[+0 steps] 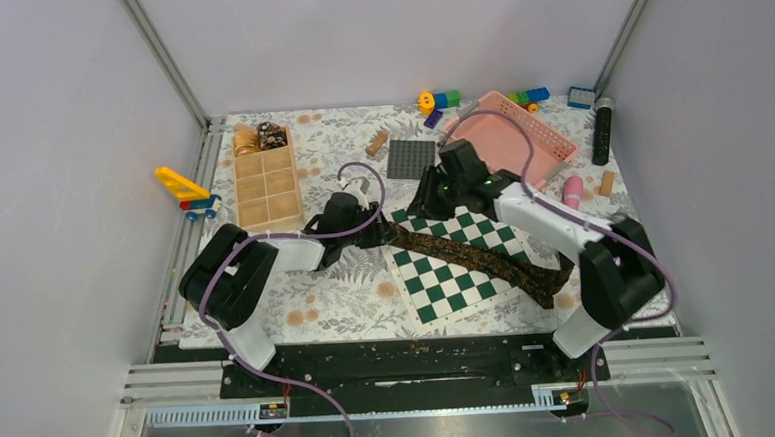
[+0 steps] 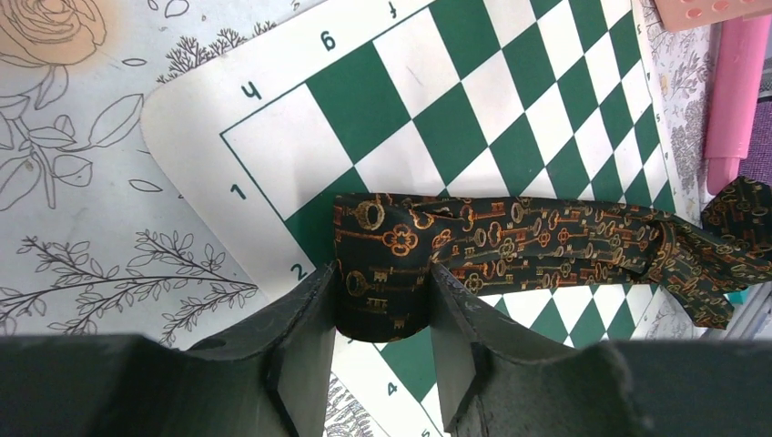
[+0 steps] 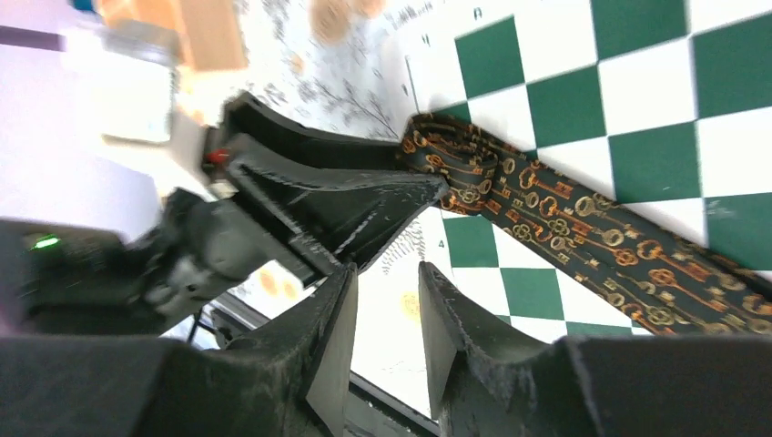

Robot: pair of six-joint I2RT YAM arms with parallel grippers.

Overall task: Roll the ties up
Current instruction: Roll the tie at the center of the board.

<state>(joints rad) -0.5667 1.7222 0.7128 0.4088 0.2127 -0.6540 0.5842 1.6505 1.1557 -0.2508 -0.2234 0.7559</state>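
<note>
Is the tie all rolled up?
No, the tie curls only at its end in the left gripper; the rest lies stretched over the chessboard.

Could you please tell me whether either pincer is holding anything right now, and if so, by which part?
The left pincer grips the dark key-patterned tie by its folded-over end; the right pincer holds nothing.

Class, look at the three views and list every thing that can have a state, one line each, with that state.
key-pattern tie: mostly unrolled across the chess mat, one end folded over
left gripper: shut on the tie's folded end
right gripper: open, holding nothing
golden tie: rolled, in a far compartment of the wooden tray
dark tie: rolled, in the compartment beside it
</note>
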